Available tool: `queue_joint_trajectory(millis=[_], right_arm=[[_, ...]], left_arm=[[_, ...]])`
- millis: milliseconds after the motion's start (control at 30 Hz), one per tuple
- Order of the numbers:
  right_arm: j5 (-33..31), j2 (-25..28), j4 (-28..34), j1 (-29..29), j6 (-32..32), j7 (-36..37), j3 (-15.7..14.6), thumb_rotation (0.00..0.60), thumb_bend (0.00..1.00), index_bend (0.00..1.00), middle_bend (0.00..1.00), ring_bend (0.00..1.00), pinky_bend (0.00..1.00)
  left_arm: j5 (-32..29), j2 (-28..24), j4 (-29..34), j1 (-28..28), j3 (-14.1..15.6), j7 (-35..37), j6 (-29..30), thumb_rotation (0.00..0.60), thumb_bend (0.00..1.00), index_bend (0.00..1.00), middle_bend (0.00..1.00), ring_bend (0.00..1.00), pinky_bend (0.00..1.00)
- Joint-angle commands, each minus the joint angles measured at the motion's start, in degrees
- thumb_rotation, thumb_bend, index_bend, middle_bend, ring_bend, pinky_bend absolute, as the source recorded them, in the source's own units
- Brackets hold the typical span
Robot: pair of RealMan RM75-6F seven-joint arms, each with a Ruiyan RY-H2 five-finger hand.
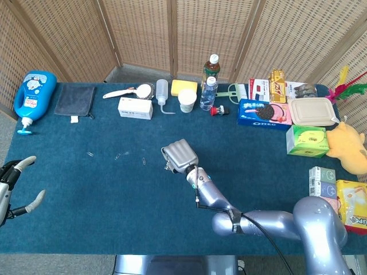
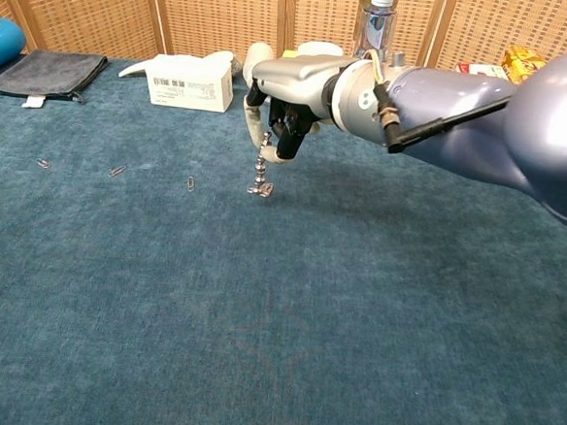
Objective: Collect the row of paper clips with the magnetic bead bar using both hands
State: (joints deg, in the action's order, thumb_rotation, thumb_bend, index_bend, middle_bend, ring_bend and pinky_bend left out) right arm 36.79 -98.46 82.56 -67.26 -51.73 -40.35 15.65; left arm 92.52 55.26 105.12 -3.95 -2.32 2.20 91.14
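Three paper clips are lying loose on the blue table (image 2: pixel 284 349) in a row: one far left (image 2: pixel 43 164), one next to it (image 2: pixel 117 171), one nearer the bar (image 2: pixel 190 184). In the head view they are showing as faint specks left of the right hand.

Right hand (image 2: pixel 290 96) is gripping the magnetic bead bar (image 2: pixel 263 162) between thumb and fingers (image 2: pixel 256 123), bar hanging down with its lower end at or just above the cloth. Something clip-like is clinging at the bar's tip (image 2: pixel 261 189), so I'm judging at least two clips as collected; too small to be sure.

Left hand (image 1: pixel 14 186) is sitting at the table's left edge, well apart from the row, fingers spread and holding nothing. It isn't taking part yet, though the task wants both hands.

Progress call: roughly half done. Remaining work is sweeping the bar leftward over the three clips. Nearest one is just beside the bar tip, so that's likely the next pickup. Risk: the hanging clips are getting knocked off if the bar drags the cloth.
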Motion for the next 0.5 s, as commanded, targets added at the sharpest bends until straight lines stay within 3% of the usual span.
queue_joint_trajectory(millis=[33, 500], right_arm=[[-0.79, -1.01, -1.63, -0.77, 0.58, 0.08, -0.01, 0.6, 0.45, 0.65, 0.82, 0.85, 0.91], [-2.82, -3.41, -6.64, -2.75, 1.83, -0.37, -0.43, 0.6, 0.45, 0.65, 0.82, 0.85, 0.91]], left_arm=[[-0.02, -0.01, -0.06, 0.01, 0.01, 0.01, -0.04, 0.278, 0.5, 0.14, 0.25, 0.19, 0.27], [-0.32, -0.05, -0.31, 0.11, -0.04, 0.18, -0.12, 0.278, 0.5, 0.14, 0.25, 0.19, 0.27]])
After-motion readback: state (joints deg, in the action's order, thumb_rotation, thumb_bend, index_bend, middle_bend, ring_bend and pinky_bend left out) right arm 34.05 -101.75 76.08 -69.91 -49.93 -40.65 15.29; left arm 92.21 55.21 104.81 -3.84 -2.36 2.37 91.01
